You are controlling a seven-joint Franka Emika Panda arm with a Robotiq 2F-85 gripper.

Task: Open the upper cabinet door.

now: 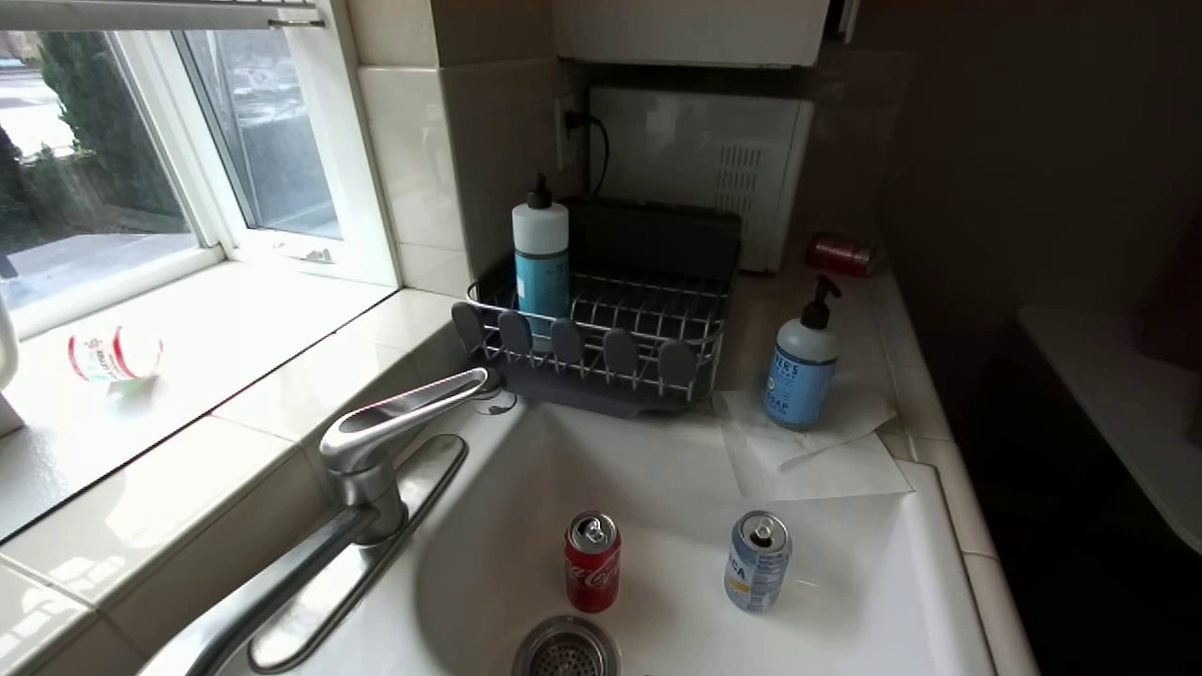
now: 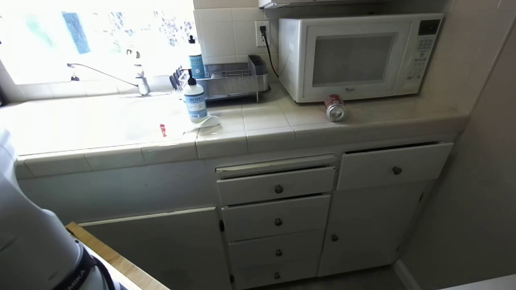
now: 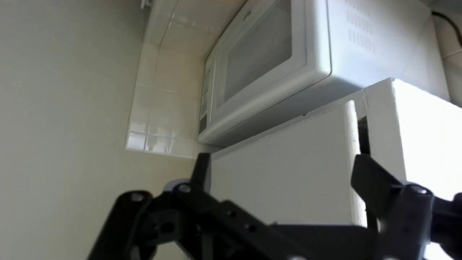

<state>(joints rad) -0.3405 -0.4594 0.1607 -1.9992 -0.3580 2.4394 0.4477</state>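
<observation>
White painted upper cabinet door point(image 3: 288, 180): slightly ajar, pos. betw. the fingers point(image 3: 375, 186) of the black two-finger gripper point(image 3: 282, 168) in the wrist view, w/ dark gap along its R edge there. Gripper: fingers spread wide; finger-to-door contact cannot be determined. Far side of gap: white painted cabinet frame point(image 3: 384, 126). NB: wrist view is inverted, so the white box-shaped microwave point(image 3: 306, 61) w/ dark window shows above the door; in both exterior views it sits below the white upper cabinet point(image 1: 690, 30).

M/wave rests on cream ceramic-tile countertop point(image 2: 266, 121); black power cord point(image 2: 269, 52) runs up to white wall outlet point(image 2: 259, 38). Red-and-silver metal can point(image 2: 334, 106) lies on its side just in front. Next along c'top: grey wire dish rack point(image 1: 621, 355), holding upright white plastic bottle point(image 1: 542, 258) w/ blue label & black cap. Blue-labelled pump bottle point(image 1: 798, 376) w/ black pump stands upright on white paper sheets point(image 1: 817, 474) at edge of white sink point(image 1: 648, 469). Inside sink: red metal cola can point(image 1: 593, 568), just beside round metal drain point(image 1: 565, 652), & pale-blue metal can point(image 1: 758, 563), both cans upright. Adj.: brushed-metal single-lever faucet point(image 1: 364, 488). Red-and-white printed container point(image 1: 108, 357) rests on white window sill point(image 1: 244, 314). Below c'top: white painted drawers point(image 2: 250, 223) w/ round dark knobs point(image 2: 278, 222). White robot arm point(image 2: 36, 229): lower-left area, an exterior view.
</observation>
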